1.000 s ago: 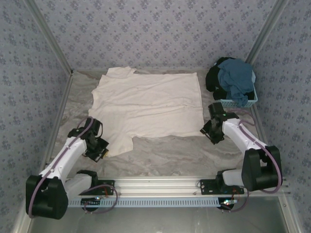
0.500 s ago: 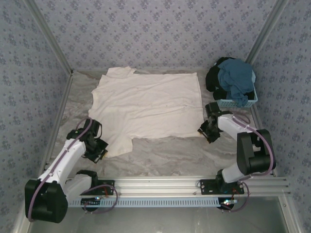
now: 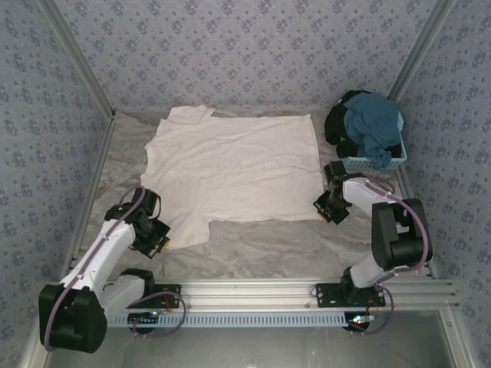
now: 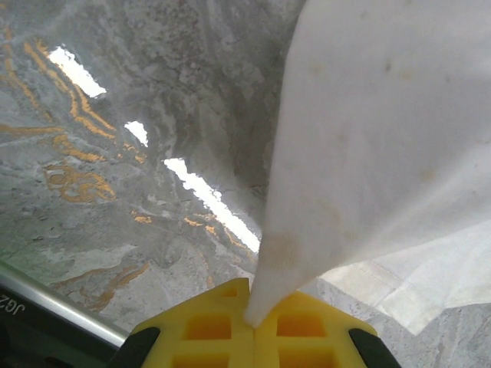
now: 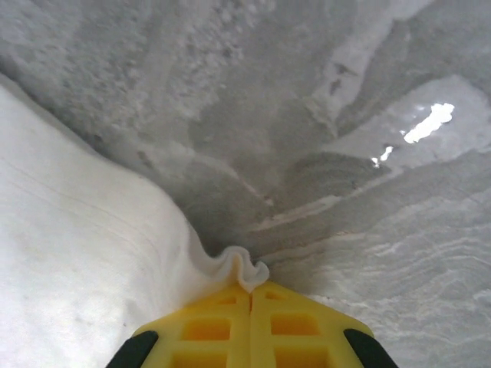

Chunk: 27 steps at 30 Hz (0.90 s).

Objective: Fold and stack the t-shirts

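Right elbow (image 3: 400, 230) swung up-frame; left gripper (image 4: 253, 326) and right gripper (image 5: 251, 290) clamp cream-white cotton t-shirt (image 3: 230, 165) corners thinly, so an uneven pull could slip one.

The black tee (image 3: 334, 126) lay mostly buried under the teal-blue tee (image 3: 372, 119), and together they hid most of the basket (image 3: 383, 162). At both wrists the pinched corners of the cream tee (image 4: 383, 115) vanished between yellow fingers (image 4: 207, 330), themselves cut off by the picture's bottom edge.

Blue floral-patterned walls (image 3: 245, 54) around a glossy grey marbled tabletop (image 3: 261, 245), aluminium rail (image 3: 253, 290) in front.
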### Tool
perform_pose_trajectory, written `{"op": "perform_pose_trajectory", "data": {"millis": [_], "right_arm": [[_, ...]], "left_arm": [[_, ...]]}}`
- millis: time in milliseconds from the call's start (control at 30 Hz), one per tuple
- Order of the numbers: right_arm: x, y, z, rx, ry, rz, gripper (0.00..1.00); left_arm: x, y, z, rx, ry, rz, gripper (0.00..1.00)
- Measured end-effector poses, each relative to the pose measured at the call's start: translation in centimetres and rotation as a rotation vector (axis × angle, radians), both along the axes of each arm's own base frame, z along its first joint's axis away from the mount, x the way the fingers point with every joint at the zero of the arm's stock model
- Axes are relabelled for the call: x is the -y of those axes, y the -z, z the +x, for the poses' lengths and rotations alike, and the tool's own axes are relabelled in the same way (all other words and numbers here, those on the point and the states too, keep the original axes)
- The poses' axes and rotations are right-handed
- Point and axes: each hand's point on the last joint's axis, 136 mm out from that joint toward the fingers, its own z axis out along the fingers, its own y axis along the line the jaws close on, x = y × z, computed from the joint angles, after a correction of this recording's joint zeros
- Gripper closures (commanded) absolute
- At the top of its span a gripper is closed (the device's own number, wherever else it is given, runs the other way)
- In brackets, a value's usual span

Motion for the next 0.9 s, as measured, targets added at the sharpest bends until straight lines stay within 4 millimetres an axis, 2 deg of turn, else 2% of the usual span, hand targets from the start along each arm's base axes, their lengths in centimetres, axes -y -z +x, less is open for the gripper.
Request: {"op": "perform_pose_trajectory", "data": {"millis": [133, 267, 433, 500, 667, 800, 900], "right_arm": [[-0.3, -1.3, 0.2, 0.054, -0.015, -0.013, 1.0], [-1.1, -3.4, -1.4, 0.081, -0.038, -0.013, 1.0], [-1.4, -3.0, -5.6, -0.018, -0.074, -0.024, 1.0], [-1.2, -2.7, -7.7, -0.075, -0.081, -0.038, 1.0], [-0.3, -2.7, -11.1, -0.124, -0.063, -0.049, 1.0], [-0.2, -2.8, -11.4, -0.14, -0.054, -0.053, 1.0], [-0.3, -2.9, -10.9, -0.144, -0.054, -0.054, 1.0]], "left_arm": [[-0.2, -0.7, -0.5, 0.009, -0.016, 0.003, 1.0], [-0.2, -1.7, -1.2, 0.043, -0.037, -0.004, 1.0], [0.0, -2.3, -2.9, 0.036, -0.024, 0.001, 1.0], [0.0, -2.7, -3.8, 0.007, -0.019, 0.014, 1.0], [-0.1, -3.0, -4.8, -0.017, -0.019, 0.032, 1.0], [-0.2, -3.1, -4.5, -0.016, -0.021, 0.047, 1.0], [-0.1, -3.9, -3.3, 0.003, -0.007, 0.063, 1.0]]}}
